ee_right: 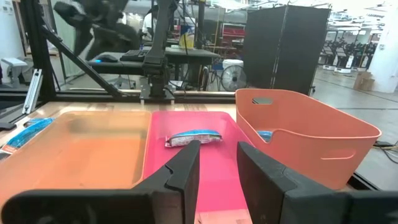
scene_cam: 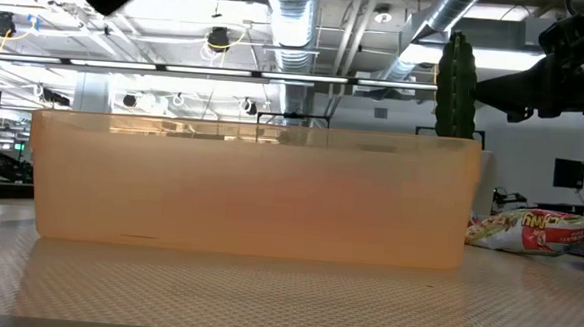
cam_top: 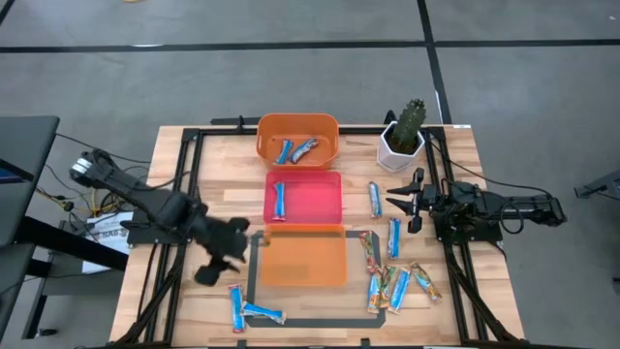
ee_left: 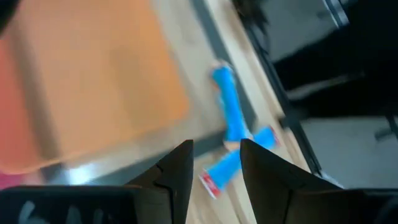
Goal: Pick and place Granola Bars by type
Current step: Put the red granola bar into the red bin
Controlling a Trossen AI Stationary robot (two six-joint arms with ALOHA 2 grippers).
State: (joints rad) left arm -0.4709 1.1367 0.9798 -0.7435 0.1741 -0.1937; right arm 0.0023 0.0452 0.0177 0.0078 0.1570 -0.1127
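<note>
Two blue-and-white granola bars (cam_top: 250, 309) lie crossed at the near left of the table, and show again as blue bars (ee_left: 231, 118) in the left wrist view. My left gripper (cam_top: 215, 264) (ee_left: 216, 155) hovers open above and just to the far side of them, holding nothing. Several more bars (cam_top: 387, 262), blue and multicoloured, lie scattered on the right. One blue bar (cam_top: 279, 199) rests in the pink-red tray (cam_top: 325, 199). Two bars (cam_top: 295, 150) sit in the far orange bin (cam_top: 297, 126). My right gripper (cam_top: 395, 201) (ee_right: 217, 155) waits open on the right, level, facing the trays.
A flat orange tray (cam_top: 302, 260) (scene_cam: 251, 186) sits in the middle near side, next to my left gripper. A cactus in a white pot (cam_top: 404, 136) stands at the far right corner. A black frame (cam_top: 184, 194) borders the table on both sides.
</note>
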